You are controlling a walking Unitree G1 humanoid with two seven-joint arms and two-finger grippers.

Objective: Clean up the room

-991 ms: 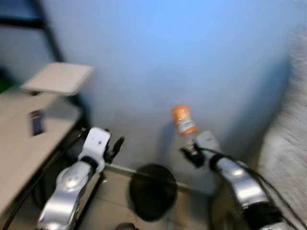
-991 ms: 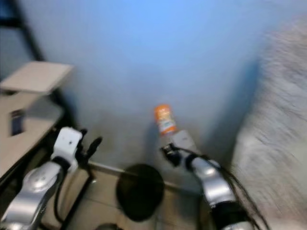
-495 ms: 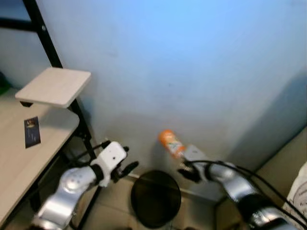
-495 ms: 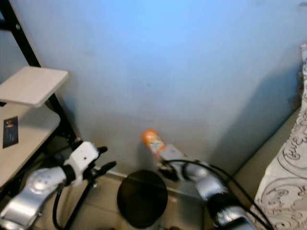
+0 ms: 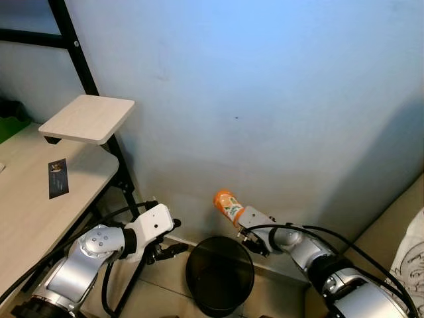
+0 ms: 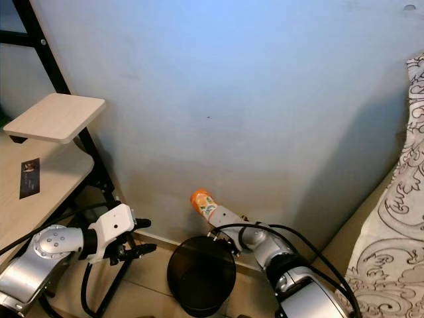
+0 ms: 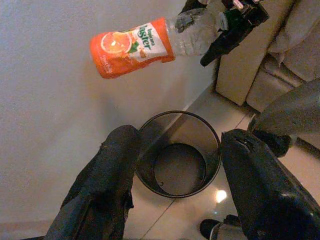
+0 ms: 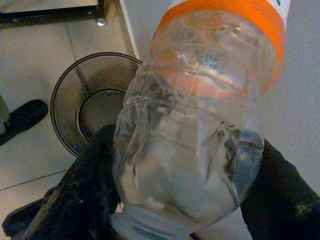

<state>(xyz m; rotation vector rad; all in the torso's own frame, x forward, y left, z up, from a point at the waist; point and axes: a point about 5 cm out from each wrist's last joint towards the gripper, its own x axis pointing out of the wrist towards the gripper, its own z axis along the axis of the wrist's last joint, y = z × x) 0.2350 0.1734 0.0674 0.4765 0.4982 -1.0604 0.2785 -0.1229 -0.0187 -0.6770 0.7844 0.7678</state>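
A crumpled clear plastic bottle with an orange label (image 5: 227, 205) is tilted, label end up, against the blue-grey wall. My right gripper (image 5: 248, 233) is shut on its clear lower part (image 8: 200, 125). Just below it, a round black waste bin (image 5: 188, 270) stands on the tiled floor, and nothing can be seen lying inside it (image 7: 215, 140). My left gripper (image 5: 180, 236) hovers open to the left of the bin, well above its rim, and holds nothing. In the left wrist view, the bottle (image 7: 132, 47) hangs above the bin between that gripper's two fingers.
A light wooden desk (image 5: 26, 205) with a raised shelf (image 5: 86, 118) and a black card (image 5: 58, 179) stands at the left on a black frame (image 5: 126, 179). Cables hang under it. Patterned bedding (image 6: 397, 218) lies at the right. The wall is close behind the bin.
The camera has swung and steadied after blur. The bottle has tipped from nearly upright to tilted and come down closer to the bin. My left gripper has dropped a little, still well above the bin's rim.
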